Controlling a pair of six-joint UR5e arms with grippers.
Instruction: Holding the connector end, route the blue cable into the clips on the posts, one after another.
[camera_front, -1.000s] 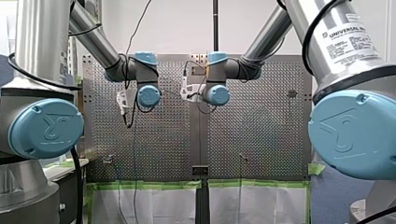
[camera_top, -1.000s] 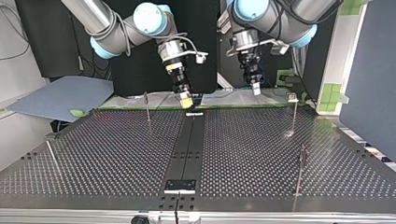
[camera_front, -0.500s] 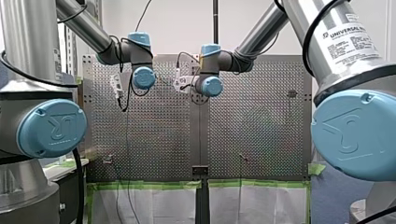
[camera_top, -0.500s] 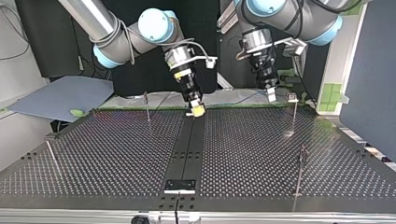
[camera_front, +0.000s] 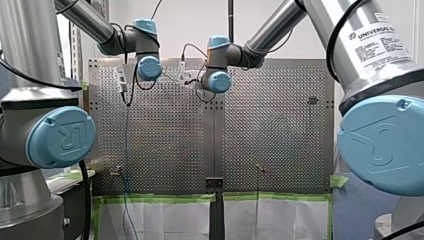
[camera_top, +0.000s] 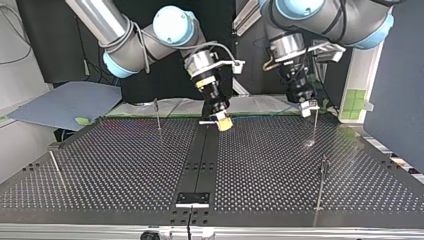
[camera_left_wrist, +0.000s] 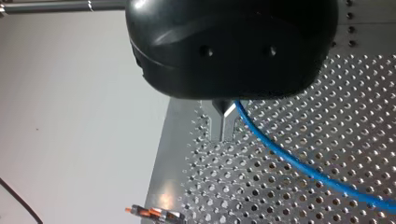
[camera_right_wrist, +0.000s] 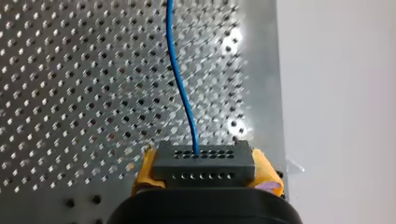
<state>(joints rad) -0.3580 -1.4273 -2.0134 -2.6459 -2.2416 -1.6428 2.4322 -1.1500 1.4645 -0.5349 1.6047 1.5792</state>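
Place: robotics lab
Bench (camera_top: 125, 165): perforated metal, thin posts (camera_top: 157, 114), green tape (camera_front: 150, 198) along one edge
Maker's label: Universal Robots, on my right arm (camera_front: 370, 50)

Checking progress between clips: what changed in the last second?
In the top view, my right gripper, shut on the connector of the blue cable, came nearer the camera and rightward. My left gripper swung rightward and is now beside the top of the far right post. The posts and the perforated table stayed as they were.
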